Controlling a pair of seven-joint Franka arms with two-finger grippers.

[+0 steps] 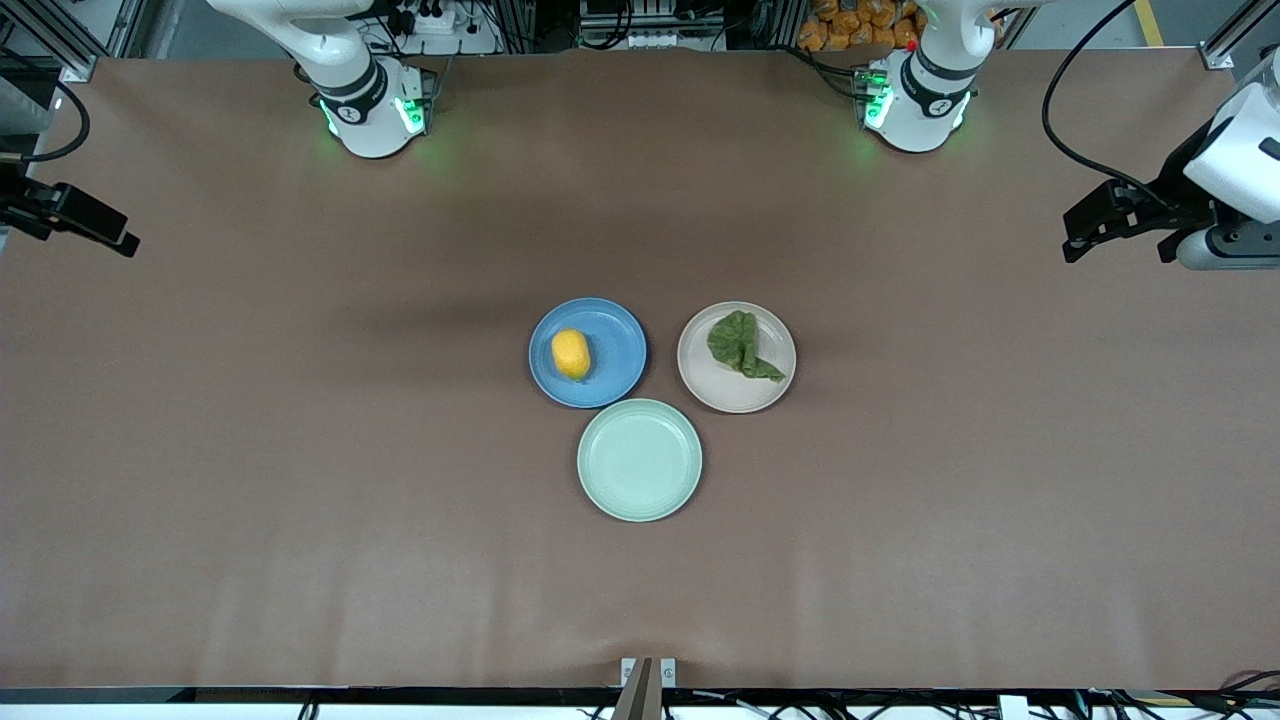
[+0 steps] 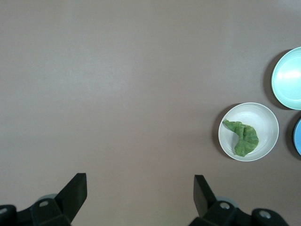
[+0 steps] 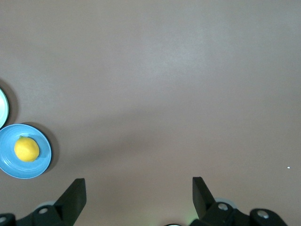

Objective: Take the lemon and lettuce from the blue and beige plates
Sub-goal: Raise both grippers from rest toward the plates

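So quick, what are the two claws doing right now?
Left gripper: open, holding nothing, over bare table at the left arm's end.
Right gripper: open, holding nothing, over bare table at the right arm's end.

A brown table [image 1: 300, 450] carries blue [image 1: 615, 345], beige [image 1: 715, 385] and mint-green plates [image 1: 640, 460].

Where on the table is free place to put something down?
Bare table lies all around the three plates, toward both arms' ends. The mint-green plate is empty. It is crowded where the blue plate, beige plate and mint-green plate meet.
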